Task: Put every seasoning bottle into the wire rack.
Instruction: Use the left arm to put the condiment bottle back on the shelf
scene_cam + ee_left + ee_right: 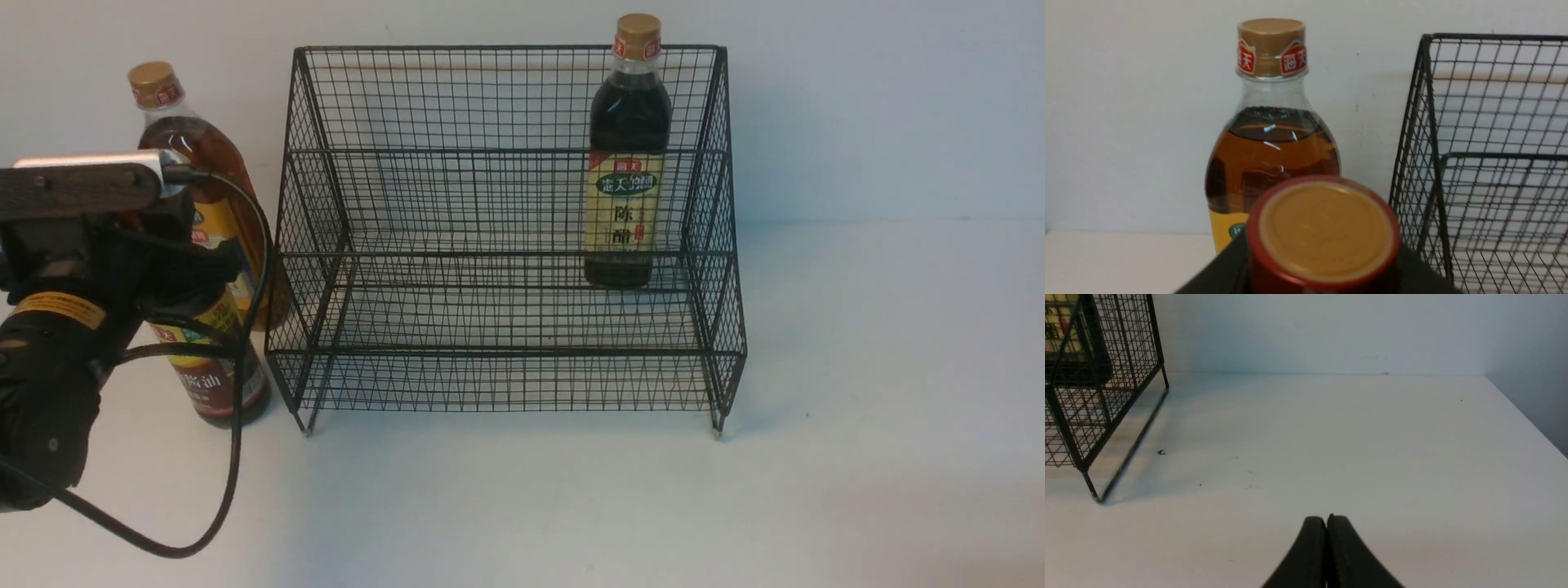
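Red-rimmed cap (1324,228) before 海天 bottle (1271,134)

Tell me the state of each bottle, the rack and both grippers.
Black wire-mesh rack: standing, holds one bottle.
Dark squarish bottle with cream label and tan cap: upright in rack, capped.
Large amber bottle: upright on white table, outside rack.
Dark round red-necked bottle: upright, outside rack.
Left gripper: around red-necked bottle, grip unclear.
Right gripper: shut, empty.

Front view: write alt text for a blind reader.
A black wire rack stands on a white table, holding one dark cream-labelled bottle at the right of its upper tier. Beside its left end, the left arm partly hides an amber bottle and a darker bottle.
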`<state>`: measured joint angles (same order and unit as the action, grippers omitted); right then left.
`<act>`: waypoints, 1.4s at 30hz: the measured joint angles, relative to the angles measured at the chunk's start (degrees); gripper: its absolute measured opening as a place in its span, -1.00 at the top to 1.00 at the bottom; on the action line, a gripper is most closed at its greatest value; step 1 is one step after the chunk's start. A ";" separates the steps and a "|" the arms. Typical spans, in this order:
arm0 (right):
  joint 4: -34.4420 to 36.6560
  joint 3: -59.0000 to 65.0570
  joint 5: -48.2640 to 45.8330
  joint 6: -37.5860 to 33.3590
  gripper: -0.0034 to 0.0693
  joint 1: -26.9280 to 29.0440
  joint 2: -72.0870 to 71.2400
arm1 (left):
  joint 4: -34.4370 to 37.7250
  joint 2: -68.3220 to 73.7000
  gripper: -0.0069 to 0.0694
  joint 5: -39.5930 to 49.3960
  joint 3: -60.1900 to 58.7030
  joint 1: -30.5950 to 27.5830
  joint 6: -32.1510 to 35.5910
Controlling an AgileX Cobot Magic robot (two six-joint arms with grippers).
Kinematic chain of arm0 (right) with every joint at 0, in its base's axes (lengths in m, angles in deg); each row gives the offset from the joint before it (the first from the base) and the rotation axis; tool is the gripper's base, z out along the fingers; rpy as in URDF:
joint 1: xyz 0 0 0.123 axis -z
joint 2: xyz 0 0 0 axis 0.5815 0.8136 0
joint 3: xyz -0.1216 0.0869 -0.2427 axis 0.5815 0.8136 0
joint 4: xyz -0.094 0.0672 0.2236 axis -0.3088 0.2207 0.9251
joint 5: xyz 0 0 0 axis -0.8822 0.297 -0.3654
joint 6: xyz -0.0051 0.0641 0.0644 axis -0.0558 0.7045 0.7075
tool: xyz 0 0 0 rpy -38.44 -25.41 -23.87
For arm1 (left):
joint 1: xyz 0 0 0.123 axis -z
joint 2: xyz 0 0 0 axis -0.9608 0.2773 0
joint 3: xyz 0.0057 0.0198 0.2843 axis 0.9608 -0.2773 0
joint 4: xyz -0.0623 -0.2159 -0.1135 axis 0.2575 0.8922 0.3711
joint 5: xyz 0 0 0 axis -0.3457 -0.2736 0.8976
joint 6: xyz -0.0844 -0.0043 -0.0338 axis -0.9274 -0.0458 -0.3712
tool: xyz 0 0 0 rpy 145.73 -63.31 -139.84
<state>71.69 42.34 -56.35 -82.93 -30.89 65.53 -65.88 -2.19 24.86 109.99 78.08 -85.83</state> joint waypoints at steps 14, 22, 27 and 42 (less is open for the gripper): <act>0.00 0.00 0.00 0.00 0.95 0.00 0.00 | -2.52 -10.73 0.14 14.39 -0.68 0.00 0.86; 0.00 0.00 0.00 0.00 0.95 0.00 0.00 | -4.43 -15.16 0.14 18.13 1.02 0.00 0.86; 0.00 0.00 0.00 0.00 0.95 0.00 0.00 | -6.17 -19.84 0.14 26.17 7.30 0.00 0.86; 0.00 0.00 0.00 0.00 0.95 0.00 0.00 | -8.25 -21.19 0.14 37.66 25.48 3.07 -6.93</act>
<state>71.69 42.34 -56.35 -82.93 -30.89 65.53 -74.13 -23.38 62.52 135.47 81.14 -92.76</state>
